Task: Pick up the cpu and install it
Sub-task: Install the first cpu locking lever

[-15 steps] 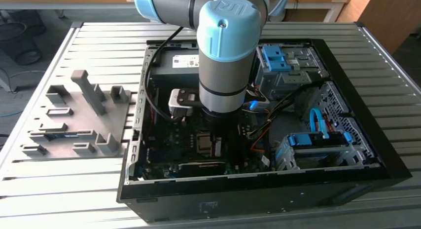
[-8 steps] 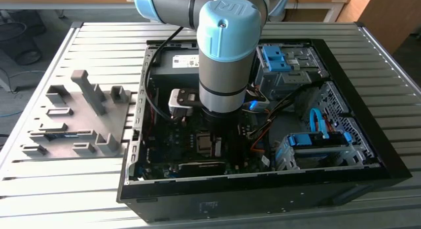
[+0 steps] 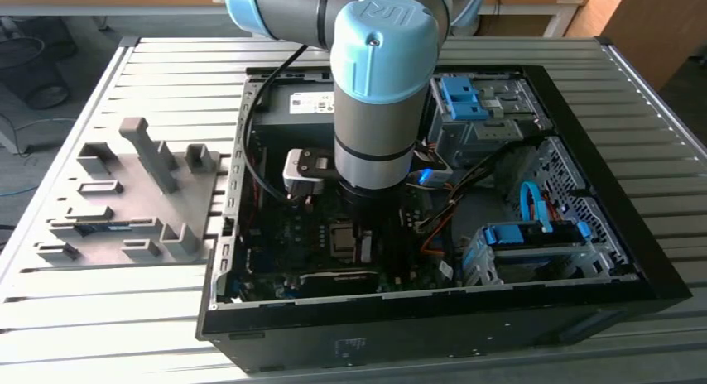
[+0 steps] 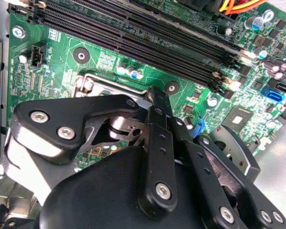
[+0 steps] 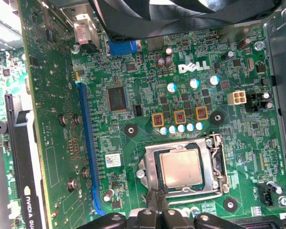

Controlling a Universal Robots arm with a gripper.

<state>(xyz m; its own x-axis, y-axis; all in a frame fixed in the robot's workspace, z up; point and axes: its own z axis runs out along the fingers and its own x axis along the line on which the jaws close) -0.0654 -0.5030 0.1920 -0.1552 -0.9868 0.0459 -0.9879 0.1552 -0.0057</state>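
The cpu [image 5: 181, 167], a small square chip with a silvery-grey top, lies flat in the metal-framed socket [image 5: 214, 164] on the green motherboard [image 5: 148, 95] in the first wrist view. My gripper [image 5: 163, 204] hangs just off one edge of the socket with its black fingers together and nothing between them. In the second wrist view the gripper [image 4: 155, 98] and its black linkage cover most of the socket, whose frame [image 4: 102, 82] peeks out beside them. The exterior view has the arm [image 3: 376, 111] reaching down into the open computer case [image 3: 442, 318], over the motherboard.
Long black memory slots [image 4: 133, 43] run near the socket. A graphics card [image 5: 47, 119] stands on edge beside a blue slot [image 5: 86, 143]. A black fan [image 5: 181, 14] overhangs the board. Blue drive bays [image 3: 531, 235] and cables fill the case's right in the exterior view. A grey fixture tray [image 3: 132, 194] sits left.
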